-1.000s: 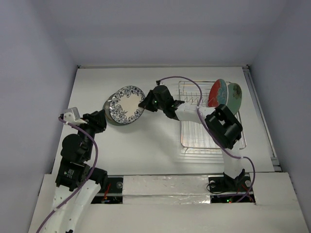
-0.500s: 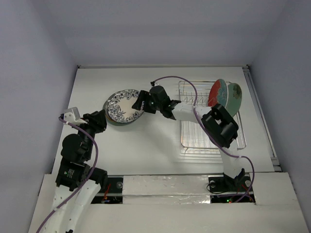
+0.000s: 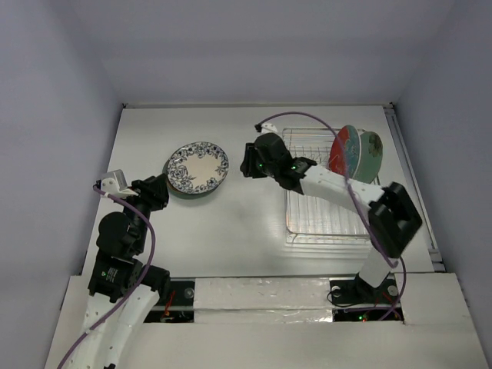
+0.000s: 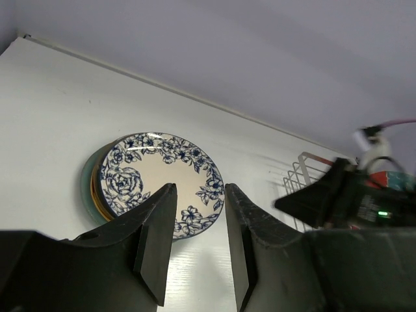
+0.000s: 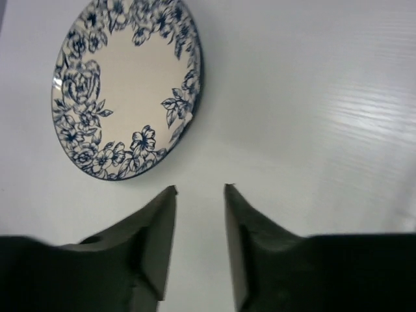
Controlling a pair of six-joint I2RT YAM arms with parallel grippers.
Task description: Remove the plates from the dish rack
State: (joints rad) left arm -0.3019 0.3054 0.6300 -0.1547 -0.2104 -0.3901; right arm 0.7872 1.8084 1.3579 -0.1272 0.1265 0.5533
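Right pincer (image 5: 200, 190) let the blue-patterned plate (image 3: 198, 168) down flat and backed off, jaws apart. Left pincer (image 4: 198, 190) is parted too, holding nothing.

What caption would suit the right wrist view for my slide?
Open, empty right gripper over the white table, just short of the blue-patterned plate lying flat.

A blue-flowered white plate (image 3: 197, 169) lies flat on a low stack (image 4: 88, 188) with teal and tan rims, left of the table's (image 3: 231, 231) middle. The silver wire dish rack (image 3: 323, 219) sits near the right edge. Two plates (image 3: 344, 148) stand on edge at its far end, one red and teal, one pale green.
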